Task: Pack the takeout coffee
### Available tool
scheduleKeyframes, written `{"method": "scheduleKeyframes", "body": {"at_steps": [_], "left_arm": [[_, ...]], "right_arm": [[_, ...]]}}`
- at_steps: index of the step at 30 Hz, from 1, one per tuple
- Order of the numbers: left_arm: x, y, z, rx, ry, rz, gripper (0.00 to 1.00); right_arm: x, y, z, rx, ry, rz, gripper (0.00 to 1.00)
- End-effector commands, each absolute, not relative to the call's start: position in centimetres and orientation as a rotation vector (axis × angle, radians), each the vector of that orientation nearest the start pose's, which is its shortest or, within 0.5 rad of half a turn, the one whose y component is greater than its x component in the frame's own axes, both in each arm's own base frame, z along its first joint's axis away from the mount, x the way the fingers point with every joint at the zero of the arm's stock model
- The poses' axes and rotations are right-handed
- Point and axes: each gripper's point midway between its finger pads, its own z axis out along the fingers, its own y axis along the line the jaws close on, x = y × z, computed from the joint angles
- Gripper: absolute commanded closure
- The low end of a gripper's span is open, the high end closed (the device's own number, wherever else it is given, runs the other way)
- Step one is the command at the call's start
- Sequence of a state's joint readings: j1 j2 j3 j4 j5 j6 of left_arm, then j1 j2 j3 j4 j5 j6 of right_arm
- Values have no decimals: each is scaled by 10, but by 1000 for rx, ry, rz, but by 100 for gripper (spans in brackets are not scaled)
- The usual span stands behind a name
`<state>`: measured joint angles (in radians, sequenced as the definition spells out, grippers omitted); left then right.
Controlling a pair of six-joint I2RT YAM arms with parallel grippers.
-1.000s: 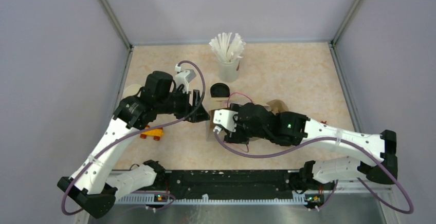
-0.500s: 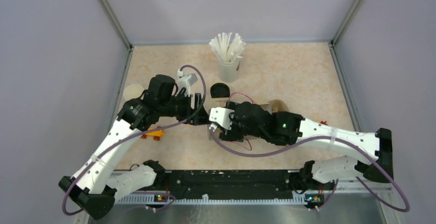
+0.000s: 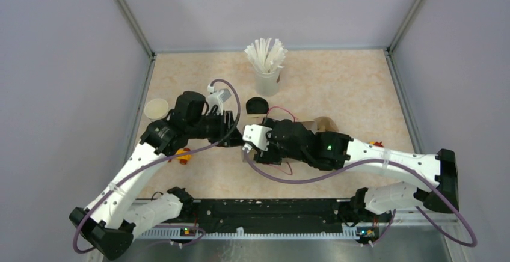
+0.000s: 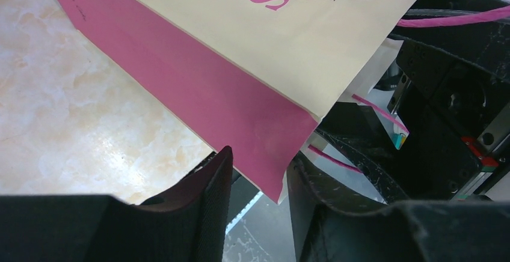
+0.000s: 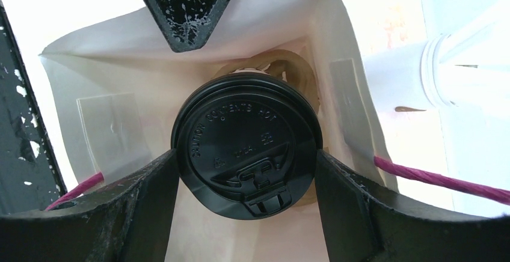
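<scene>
Gripping the takeout coffee [image 5: 240,127] on opposite sides of its round black lid, the right gripper [image 5: 245,154] holds it upright in the open mouth of the paper bag [image 5: 108,57], below and to the left of its own wrist. A brown ring [image 5: 298,70] shows deeper in the bag, under the cup; what it is I cannot tell. The left gripper [image 4: 260,161] stands half closed astride the bag's pink side wall, one finger inside the mouth and one outside. Whether it really pinches the paper cannot be told.

The cup is probably light but top-heavy if filled. Its paper wall is soft enough to dent, and the plastic lid is stiff, smooth and only pressed on. A hold on the lid's rim could slip or pop the lid off, so the safer place is the wall just under the rim, squeezed gently and kept upright. The bag is thin and floppy and looks to need its mouth held open.

- One bag, with two stretches of pink cord handle in view.
- Two lidded cups: the held one and a second black-lidded cup [image 3: 257,104] on the worktop [image 3: 337,88] beyond both grippers.
- One straw cup [image 3: 267,80] farther beyond, its straws too many to count.
- One cream cup rim [image 3: 156,108] outboard of the left gripper.
</scene>
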<state>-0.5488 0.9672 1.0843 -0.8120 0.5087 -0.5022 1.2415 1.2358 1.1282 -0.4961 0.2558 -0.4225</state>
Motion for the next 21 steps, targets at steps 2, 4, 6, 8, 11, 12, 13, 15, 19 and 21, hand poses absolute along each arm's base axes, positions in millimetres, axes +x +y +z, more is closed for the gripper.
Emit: {"method": "scheduleKeyframes", "body": {"at_steps": [2,4,6,8,11,12,13,15,19,21], "left_arm": [[168,-227,259,367,2318,-1144,71],[168,-229,261,378,2308,-1157,84],[167,-231,263,390,2300,-1172,92],[167,-233,264,401,2296,-1187,97],[166,-234,265,411,2295,-1193,98],[166,-234,266,415,2295,-1200,98],[165,-235,266,421,2295,-1209,99],[164,-235,265,424,2295,-1212,100],[164,-234,263,445,2306,-1196,100],[163,-234,263,445,2309,-1200,100]], "right_arm": [[170,324,239,-1453,1520,243,33],[168,323,240,-1459,1496,251,33],[168,323,239,-1470,1464,249,33],[169,325,239,-1490,1434,241,33],[172,327,237,-1522,1405,213,33],[173,327,236,-1530,1394,196,33],[175,327,235,-1535,1388,182,33],[179,329,236,-1534,1371,173,33],[186,332,231,-1547,1353,179,33],[189,332,227,-1570,1347,168,33]]}}
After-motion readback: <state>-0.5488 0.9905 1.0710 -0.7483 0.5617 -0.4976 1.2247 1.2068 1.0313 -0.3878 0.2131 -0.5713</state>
